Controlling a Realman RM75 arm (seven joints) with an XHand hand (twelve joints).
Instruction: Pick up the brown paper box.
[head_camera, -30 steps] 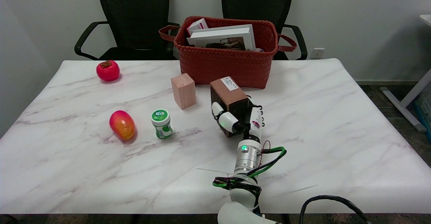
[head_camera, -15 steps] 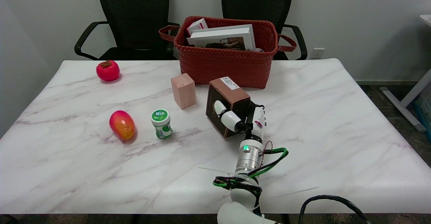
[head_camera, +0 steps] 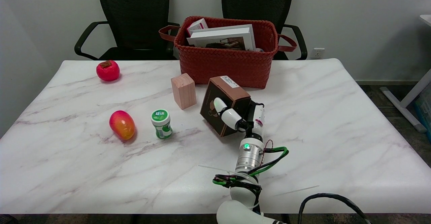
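Brown paper box (head_camera: 225, 104) sits in your robot hand (head_camera: 240, 116), tilted so its top leans toward the right of the picture and its dark front face with a pale round mark turns down toward you. A white label lies on its brown top face. Your right hand grips it: a white thumb (head_camera: 226, 113) presses across the dark front face, while the rest of the hand wraps the box's right side, where the fingers are mostly hidden behind it. Whether the lower corner touches the tabletop (head_camera: 336, 123) or has cleared it, you cannot tell from this view. The box is near the middle of the marble surface, just in front of the red woven basket (head_camera: 225, 62).

Just to the left of the box stands a wooden block (head_camera: 183, 91), upright and apart from it. Further left are a small green-capped bottle (head_camera: 161, 123) and, beside that, a red-and-orange mango (head_camera: 122, 124). A red persimmon (head_camera: 107, 70) rests near the far left corner. The basket holds a white framed picture (head_camera: 222, 37) and a small white-and-pink carton (head_camera: 197, 25). Two black chairs (head_camera: 134, 19) stand behind the table.
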